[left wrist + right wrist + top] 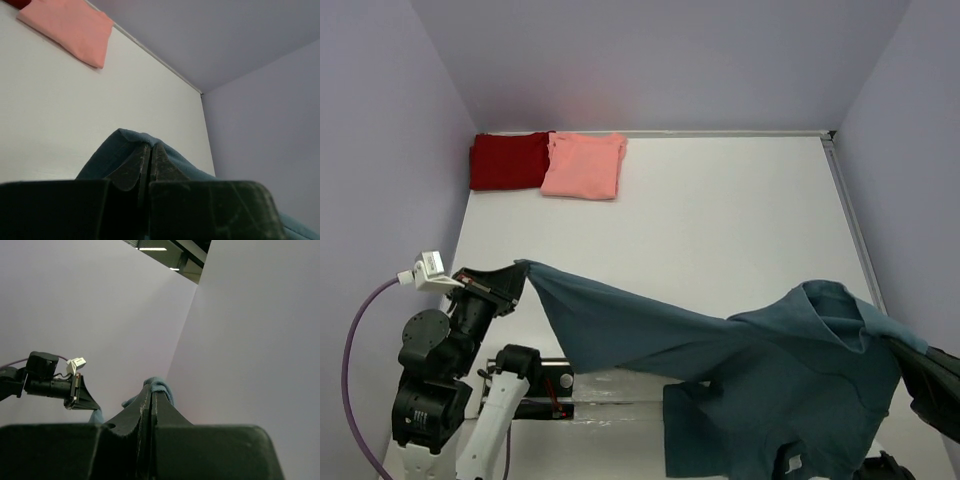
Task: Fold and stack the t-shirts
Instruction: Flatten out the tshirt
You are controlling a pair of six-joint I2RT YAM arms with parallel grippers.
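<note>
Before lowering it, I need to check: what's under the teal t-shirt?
Below the lifted left span of the teal t-shirt, white table shows. Anything beneath its draped right part is covered.

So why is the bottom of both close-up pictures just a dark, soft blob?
Left wrist view: the left gripper, pinching the teal t-shirt, sits too close to the lens and blurs; the pink t-shirt beyond looks sharper. Right wrist view: same for the right gripper, with ceiling lights glaring at the top. Top view: soft, even light, only faint shadows.
</note>
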